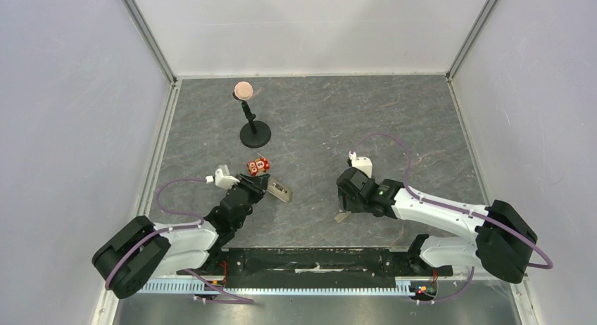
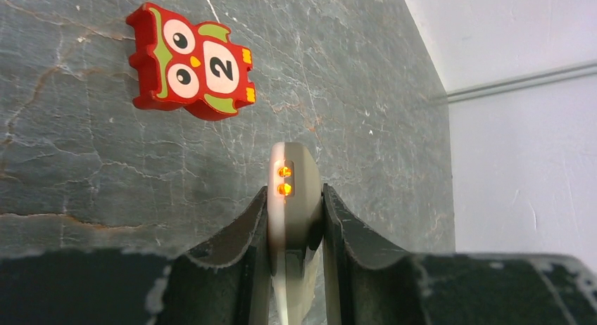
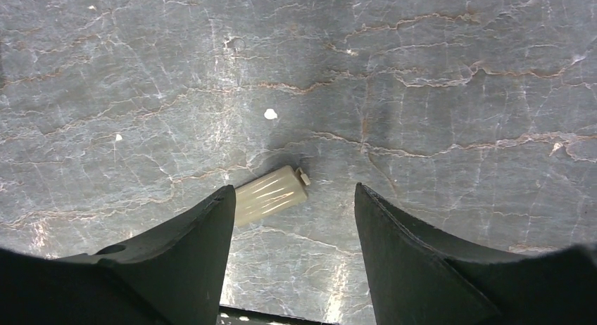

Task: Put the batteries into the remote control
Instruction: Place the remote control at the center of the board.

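- Right gripper [image 3: 294, 193] hovers over the table [image 3: 436, 86], jaws apart, holding nothing.
- Beige cover [image 3: 271, 193] lies flat on the table just beside one finger [image 3: 204, 247], which hides part of it.
- Left gripper [image 2: 296, 205] is clamped on the remote [image 2: 294, 171]. Its far end sticks out past the fingers, with two orange spots on it.
- Batteries: cannot tell where they are.
- Red owl [image 2: 193, 61] lies near the remote's far end, apart from it.
- Farthest is a black stand [image 1: 255, 134] topped by a pink ball [image 1: 243, 91].
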